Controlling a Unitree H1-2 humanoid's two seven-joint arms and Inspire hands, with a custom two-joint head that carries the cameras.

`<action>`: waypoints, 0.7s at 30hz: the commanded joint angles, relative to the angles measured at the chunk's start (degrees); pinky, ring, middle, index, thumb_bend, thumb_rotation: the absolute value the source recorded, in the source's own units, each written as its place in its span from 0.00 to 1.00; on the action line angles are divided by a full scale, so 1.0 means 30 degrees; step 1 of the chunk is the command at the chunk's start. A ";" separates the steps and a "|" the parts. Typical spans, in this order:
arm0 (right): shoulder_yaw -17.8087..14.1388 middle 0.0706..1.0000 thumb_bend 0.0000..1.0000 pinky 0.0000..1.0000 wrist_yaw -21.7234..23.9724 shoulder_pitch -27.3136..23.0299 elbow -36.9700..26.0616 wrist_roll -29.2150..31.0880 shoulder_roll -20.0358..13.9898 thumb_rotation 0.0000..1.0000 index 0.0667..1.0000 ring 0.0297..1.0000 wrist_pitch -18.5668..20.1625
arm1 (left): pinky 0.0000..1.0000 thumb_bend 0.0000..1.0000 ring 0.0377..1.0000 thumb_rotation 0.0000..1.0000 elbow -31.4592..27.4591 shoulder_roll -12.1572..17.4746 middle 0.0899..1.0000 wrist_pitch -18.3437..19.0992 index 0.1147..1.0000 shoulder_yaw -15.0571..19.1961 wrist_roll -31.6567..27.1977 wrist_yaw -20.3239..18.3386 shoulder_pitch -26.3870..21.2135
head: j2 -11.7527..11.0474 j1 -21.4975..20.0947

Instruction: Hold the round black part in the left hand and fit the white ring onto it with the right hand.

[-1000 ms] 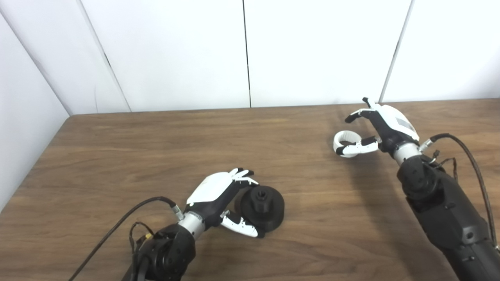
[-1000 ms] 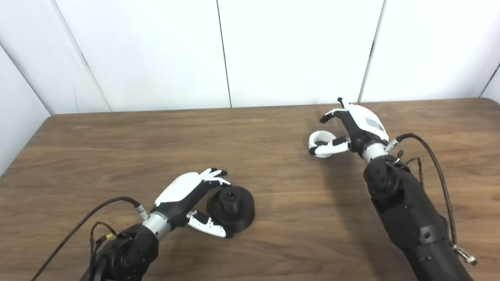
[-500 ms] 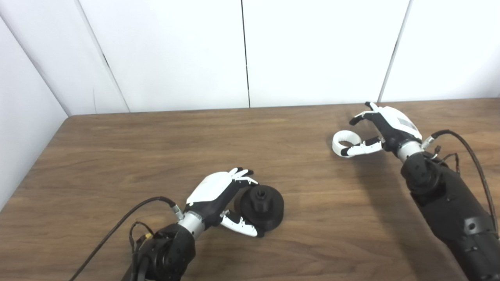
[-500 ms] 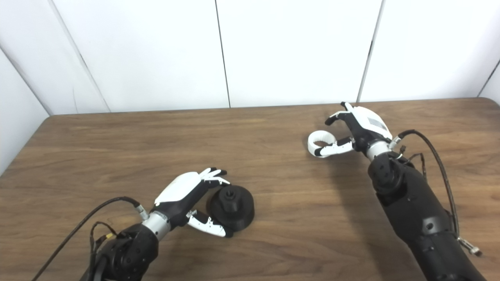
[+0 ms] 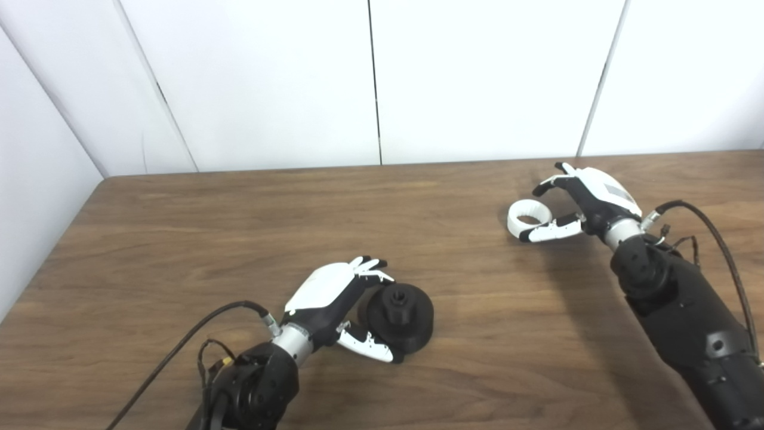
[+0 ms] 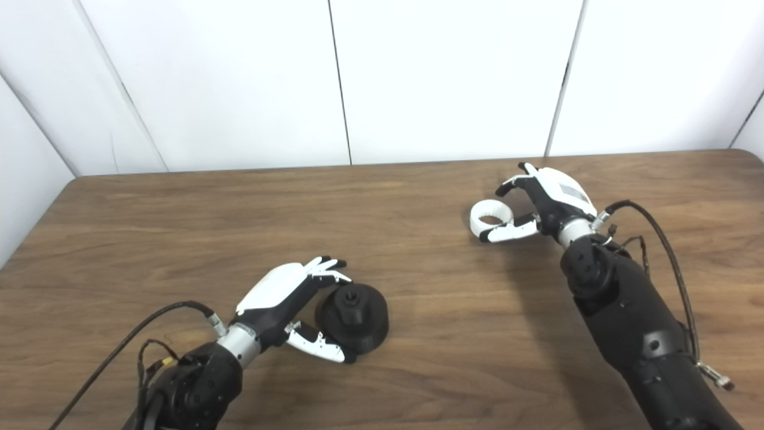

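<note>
Both hands at their parts on the brown wooden table (image 5: 179,239)
Left hand (image 5: 337,301) cups the round black plastic part (image 5: 400,315); right hand (image 5: 582,200), spread wide, flanks the white plastic ring (image 5: 525,216) at its 3 o'clock, contact unclear

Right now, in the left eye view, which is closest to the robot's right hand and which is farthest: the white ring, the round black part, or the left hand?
1. White plastic ring: just left of the right hand, far right of the wooden table.
2. Round black part: front centre, much farther.
3. Left hand: curled around that part's left side, farthest.
</note>
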 commanded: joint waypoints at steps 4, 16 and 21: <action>-0.0087 0.97 0.86 1.00 -0.0266 -0.1134 -0.0114 0.0126 -0.0205 0.36 0.71 1.00 -0.0780 | 0.94 0.92 1.00 0.29 -0.0035 0.0064 0.95 -0.0161 0.67 0.0035 0.0137 0.0237 -0.0563 | 0.0012 0.0049; 0.0186 0.96 0.86 1.00 -0.0493 -0.0999 -0.0063 -0.0025 -0.0101 0.37 0.70 1.00 -0.0928 | 0.94 0.92 1.00 0.29 -0.0205 0.0062 0.95 -0.0072 0.68 0.0007 0.0170 0.0112 -0.0585 | 0.0100 0.0046; 0.0213 0.96 0.85 1.00 -0.0410 -0.0986 -0.0001 0.0016 -0.0010 0.36 0.70 1.00 -0.0934 | 0.95 0.92 1.00 0.28 -0.0305 0.0037 0.95 -0.0045 0.67 0.0048 0.0150 0.0129 -0.0551 | 0.0152 0.0117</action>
